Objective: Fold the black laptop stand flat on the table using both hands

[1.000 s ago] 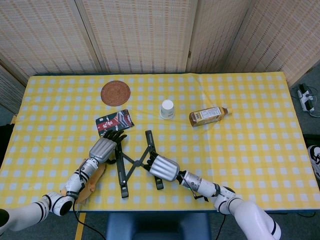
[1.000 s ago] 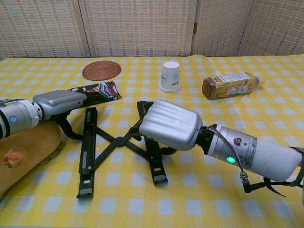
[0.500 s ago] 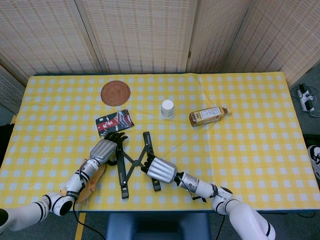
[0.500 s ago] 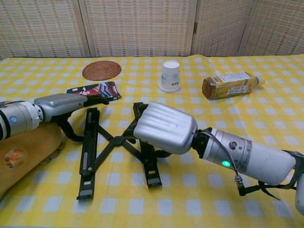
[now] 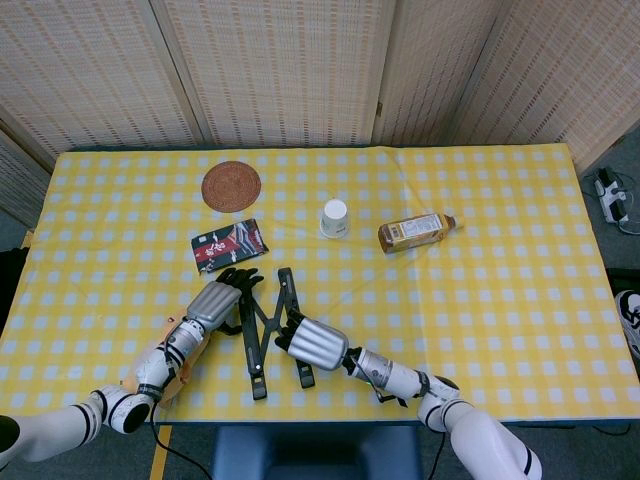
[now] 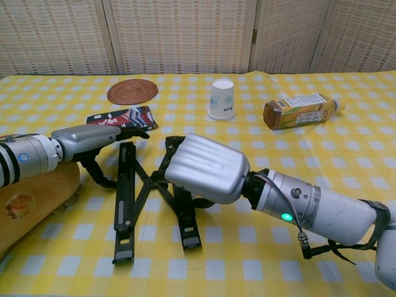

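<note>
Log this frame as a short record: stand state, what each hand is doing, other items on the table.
stand: black laptop stand lies on the checked table, its two rails close together, cross links between them
left hand: left hand on the left rail
right hand: right hand on the right rail, fingers hidden under it
other items: round woven coaster, upturned paper cup, bottle on its side, dark packet

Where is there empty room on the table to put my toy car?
The right side of the table, past the bottle, is bare. So is the back strip behind the coaster and cup. It's crowded around the laptop stand, where both hands work.
</note>
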`<action>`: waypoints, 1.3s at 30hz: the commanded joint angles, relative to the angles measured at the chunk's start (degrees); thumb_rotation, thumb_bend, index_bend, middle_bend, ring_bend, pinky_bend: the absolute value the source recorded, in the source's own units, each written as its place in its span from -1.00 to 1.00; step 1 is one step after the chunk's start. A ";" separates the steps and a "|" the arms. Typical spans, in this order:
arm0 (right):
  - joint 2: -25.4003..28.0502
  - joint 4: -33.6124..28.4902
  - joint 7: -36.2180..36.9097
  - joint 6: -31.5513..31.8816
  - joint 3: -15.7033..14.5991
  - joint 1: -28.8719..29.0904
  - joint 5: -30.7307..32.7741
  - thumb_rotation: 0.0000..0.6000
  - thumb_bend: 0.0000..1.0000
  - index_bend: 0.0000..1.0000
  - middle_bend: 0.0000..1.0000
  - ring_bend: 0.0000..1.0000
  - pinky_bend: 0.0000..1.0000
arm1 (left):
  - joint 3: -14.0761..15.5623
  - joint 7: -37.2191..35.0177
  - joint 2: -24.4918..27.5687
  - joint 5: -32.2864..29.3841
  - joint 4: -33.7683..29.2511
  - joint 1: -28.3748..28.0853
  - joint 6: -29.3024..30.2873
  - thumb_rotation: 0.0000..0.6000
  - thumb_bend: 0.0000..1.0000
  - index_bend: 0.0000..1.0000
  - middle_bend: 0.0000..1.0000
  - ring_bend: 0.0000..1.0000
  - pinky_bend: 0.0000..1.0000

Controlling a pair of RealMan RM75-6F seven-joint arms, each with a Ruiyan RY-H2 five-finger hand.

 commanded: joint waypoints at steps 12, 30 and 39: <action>-1.34 0.10 -0.13 0.89 -0.60 0.59 -0.02 1.00 -0.70 -0.04 0.23 0.11 -0.26 | -0.19 0.84 -0.57 -0.22 -1.71 -0.71 -0.07 1.00 -0.54 -1.00 -1.00 -1.00 -1.00; 23.13 -37.42 -6.84 -18.65 -0.18 11.29 1.65 1.00 -0.70 -0.93 -0.63 -0.54 -0.69 | -0.26 -0.37 12.14 2.51 -14.44 3.76 8.77 1.00 -0.54 -1.00 -1.00 -1.00 -1.00; 29.79 -51.15 -12.17 -36.83 3.47 18.17 7.07 1.00 -0.70 -1.00 -0.87 -0.75 -0.80 | -0.33 -1.17 15.92 3.38 -18.07 5.00 10.92 1.00 -0.54 -1.00 -1.00 -1.00 -1.00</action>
